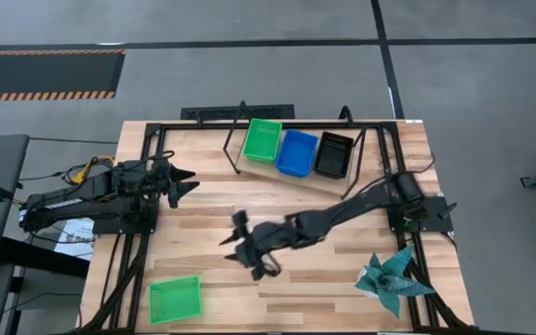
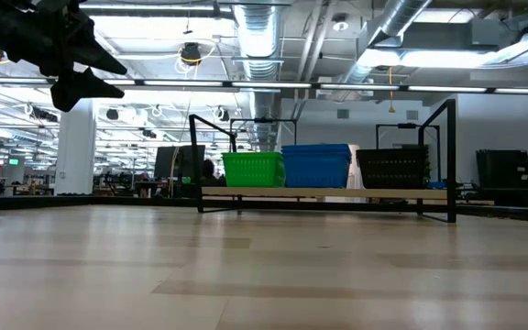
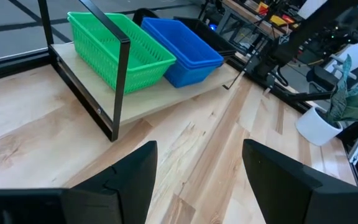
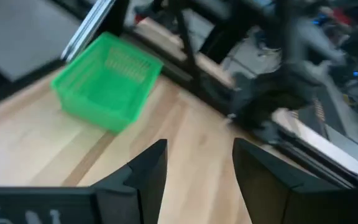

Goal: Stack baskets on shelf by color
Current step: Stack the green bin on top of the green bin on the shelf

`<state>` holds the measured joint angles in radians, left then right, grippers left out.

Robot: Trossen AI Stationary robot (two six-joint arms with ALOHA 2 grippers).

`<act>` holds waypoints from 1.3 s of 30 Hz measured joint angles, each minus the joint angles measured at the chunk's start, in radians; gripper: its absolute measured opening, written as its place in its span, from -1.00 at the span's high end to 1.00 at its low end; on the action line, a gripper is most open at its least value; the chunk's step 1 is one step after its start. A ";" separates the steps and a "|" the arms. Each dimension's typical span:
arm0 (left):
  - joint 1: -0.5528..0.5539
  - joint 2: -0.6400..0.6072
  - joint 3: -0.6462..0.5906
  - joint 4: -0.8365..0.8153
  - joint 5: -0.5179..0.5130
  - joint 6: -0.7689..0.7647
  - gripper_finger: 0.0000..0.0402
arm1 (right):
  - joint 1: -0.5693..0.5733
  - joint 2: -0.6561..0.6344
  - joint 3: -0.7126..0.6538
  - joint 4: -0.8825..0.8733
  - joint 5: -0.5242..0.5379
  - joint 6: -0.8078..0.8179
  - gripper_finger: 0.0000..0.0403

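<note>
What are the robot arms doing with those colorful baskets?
They are sorting baskets by color onto the shelf. Green, blue and black baskets sit on it side by side. One loose green basket lies on the table near the front edge. The right gripper is open and empty above the middle of the table, with that loose basket ahead of it. The left gripper is open too, waiting at the table's left side.
</note>
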<state>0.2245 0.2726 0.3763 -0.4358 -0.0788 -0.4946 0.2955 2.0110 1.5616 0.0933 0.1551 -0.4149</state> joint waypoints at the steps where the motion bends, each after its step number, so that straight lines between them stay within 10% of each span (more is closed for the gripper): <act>1: 0.000 0.000 0.000 0.000 0.000 0.000 -0.13 | 0.000 0.040 0.026 -0.002 -0.014 -0.019 -0.02; 21: 0.000 0.000 0.000 -0.002 0.000 -0.025 -0.13 | -0.008 0.603 0.793 -0.336 -0.286 -0.402 0.04; 39: 0.000 0.000 0.000 -0.045 -0.007 -0.061 -0.13 | -0.002 0.612 0.779 -0.339 -0.334 -0.641 0.11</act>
<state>0.2245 0.2722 0.3767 -0.4812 -0.0856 -0.5552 0.2939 2.6232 2.3409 -0.2455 -0.1792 -1.0556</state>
